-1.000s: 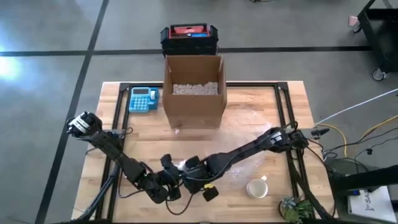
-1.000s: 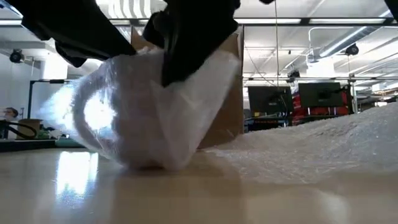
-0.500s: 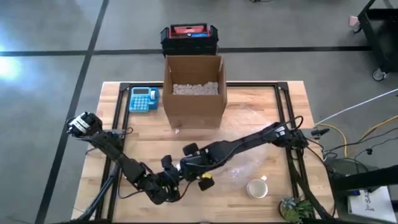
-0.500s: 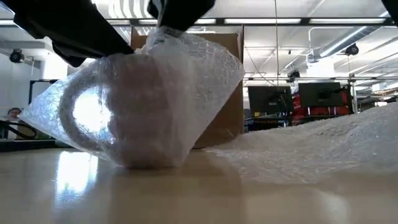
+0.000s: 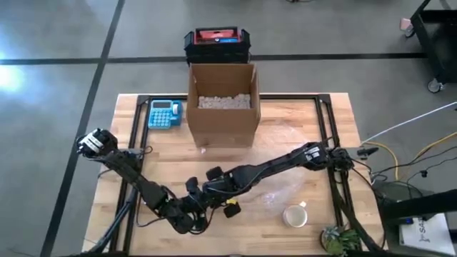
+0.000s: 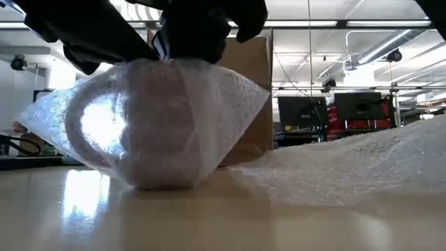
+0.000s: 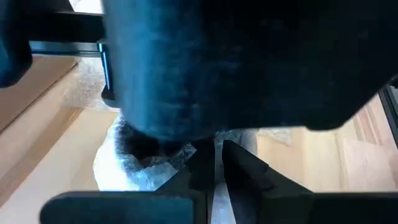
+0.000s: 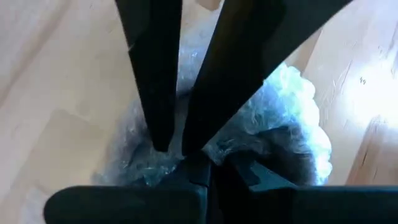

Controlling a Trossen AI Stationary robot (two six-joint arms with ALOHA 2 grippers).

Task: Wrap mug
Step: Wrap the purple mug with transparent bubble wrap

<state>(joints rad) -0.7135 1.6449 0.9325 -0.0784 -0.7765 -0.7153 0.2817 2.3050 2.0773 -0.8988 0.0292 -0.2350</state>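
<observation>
- Two dark, jointed arms are seen, built of slim black links.
- Left arm (image 5: 125, 168): pale grey-white cap noted at its outer joint; thin black cable looped alongside.
- Right arm (image 5: 285, 163): small yellow patch noted near the wrist.
- Fingers (image 8: 155, 74) are shown as long, flat, tapering black blades.

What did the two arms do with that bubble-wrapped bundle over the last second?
The right gripper slid left along the table, drawing the clear bubble wrap over the top of the wrapped white mug and pressing it down there. The left gripper stayed beside the bundle. The cardboard box, blue calculator and bare white mug did not move.
</observation>
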